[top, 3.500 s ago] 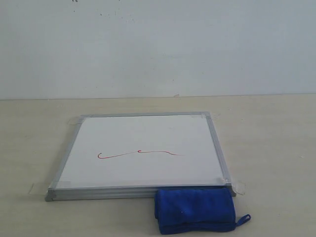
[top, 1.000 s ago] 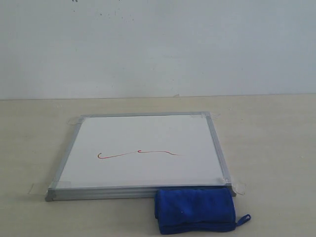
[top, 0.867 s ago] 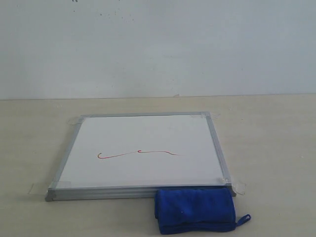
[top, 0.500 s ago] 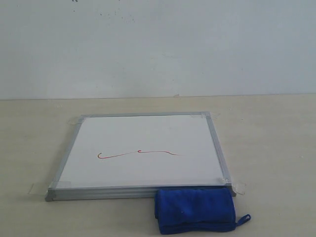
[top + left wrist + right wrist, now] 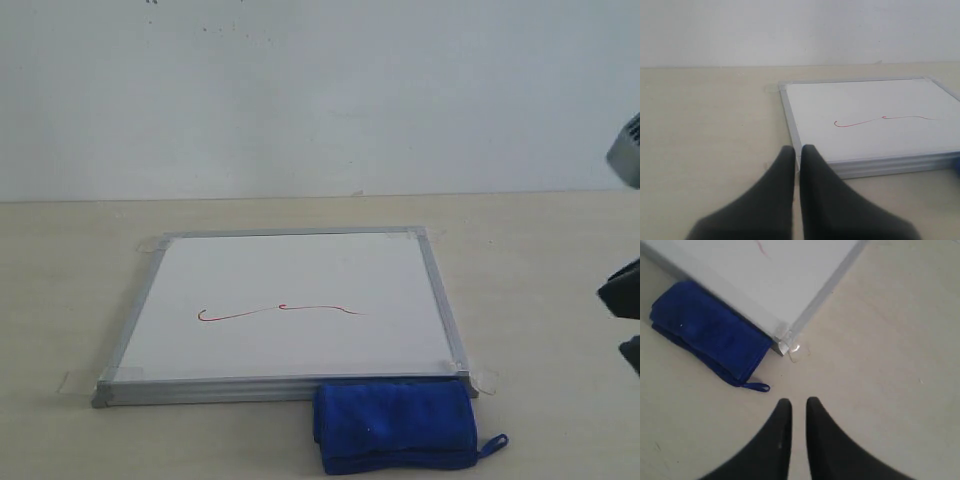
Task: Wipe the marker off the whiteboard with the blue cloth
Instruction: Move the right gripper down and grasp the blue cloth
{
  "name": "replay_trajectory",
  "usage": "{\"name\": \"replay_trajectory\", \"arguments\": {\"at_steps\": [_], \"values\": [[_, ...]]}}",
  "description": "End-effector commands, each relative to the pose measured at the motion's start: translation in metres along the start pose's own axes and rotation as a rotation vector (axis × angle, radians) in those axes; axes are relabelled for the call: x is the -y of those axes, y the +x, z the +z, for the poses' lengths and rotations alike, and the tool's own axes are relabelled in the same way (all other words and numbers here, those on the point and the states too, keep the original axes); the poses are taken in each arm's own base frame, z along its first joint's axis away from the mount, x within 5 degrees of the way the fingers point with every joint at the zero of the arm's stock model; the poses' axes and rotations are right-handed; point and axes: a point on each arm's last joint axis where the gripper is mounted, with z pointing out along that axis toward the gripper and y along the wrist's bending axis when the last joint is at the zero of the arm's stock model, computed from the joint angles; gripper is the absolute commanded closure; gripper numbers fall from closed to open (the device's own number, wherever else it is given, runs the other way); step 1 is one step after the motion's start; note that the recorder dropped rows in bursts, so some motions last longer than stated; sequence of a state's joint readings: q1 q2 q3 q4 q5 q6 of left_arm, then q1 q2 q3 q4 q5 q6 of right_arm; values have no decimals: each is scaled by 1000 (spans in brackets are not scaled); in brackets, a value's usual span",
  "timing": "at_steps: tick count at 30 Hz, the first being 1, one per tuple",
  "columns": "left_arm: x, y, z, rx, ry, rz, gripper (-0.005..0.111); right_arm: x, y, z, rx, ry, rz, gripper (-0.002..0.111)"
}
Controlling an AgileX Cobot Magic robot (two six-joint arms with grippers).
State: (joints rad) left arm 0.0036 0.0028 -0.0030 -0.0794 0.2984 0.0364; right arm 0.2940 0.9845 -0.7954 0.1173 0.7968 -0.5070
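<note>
The whiteboard (image 5: 300,265) lies flat on the table, with the marker (image 5: 270,311) as a thin wavy red line across its middle. The folded blue cloth (image 5: 395,425) rests on the table against the board's near right corner. My right gripper (image 5: 798,402) hovers above bare table just off that corner, shut and holding nothing; the cloth (image 5: 705,330) and the board's corner (image 5: 790,275) lie ahead of it. Part of the right arm (image 5: 625,295) shows at the right edge. My left gripper (image 5: 797,149) is shut and empty near the board's (image 5: 865,100) left front corner.
Clear tape tabs (image 5: 487,379) stick out from the board's corners onto the beige table (image 5: 540,260). A plain white wall (image 5: 320,100) stands behind. The cloth has a small loop (image 5: 756,386) pointing toward my right gripper.
The right arm has come into the exterior view at the right edge; it was absent half a second ago. Board, red line and cloth have not moved.
</note>
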Motion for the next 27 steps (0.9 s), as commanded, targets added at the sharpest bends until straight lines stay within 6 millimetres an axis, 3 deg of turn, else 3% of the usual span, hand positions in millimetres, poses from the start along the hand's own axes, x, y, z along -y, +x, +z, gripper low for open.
{"name": "replay_trajectory", "arguments": {"at_steps": [1,3,5,11,17,27], "values": [[0,0,0,10,6,-3,103,-4,-8,21,12,-34,-187,60],[0,0,0,10,6,-3,103,-10,-9,34,3,-66,-300,36],[0,0,0,10,6,-3,103,-17,-11,48,2,-123,-362,26],[0,0,0,10,6,-3,103,-34,-23,93,39,-200,-523,38],[0,0,0,10,6,-3,103,-40,-15,134,-10,-275,-751,29],[0,0,0,10,6,-3,103,-53,-13,167,78,-383,-806,29]]}}
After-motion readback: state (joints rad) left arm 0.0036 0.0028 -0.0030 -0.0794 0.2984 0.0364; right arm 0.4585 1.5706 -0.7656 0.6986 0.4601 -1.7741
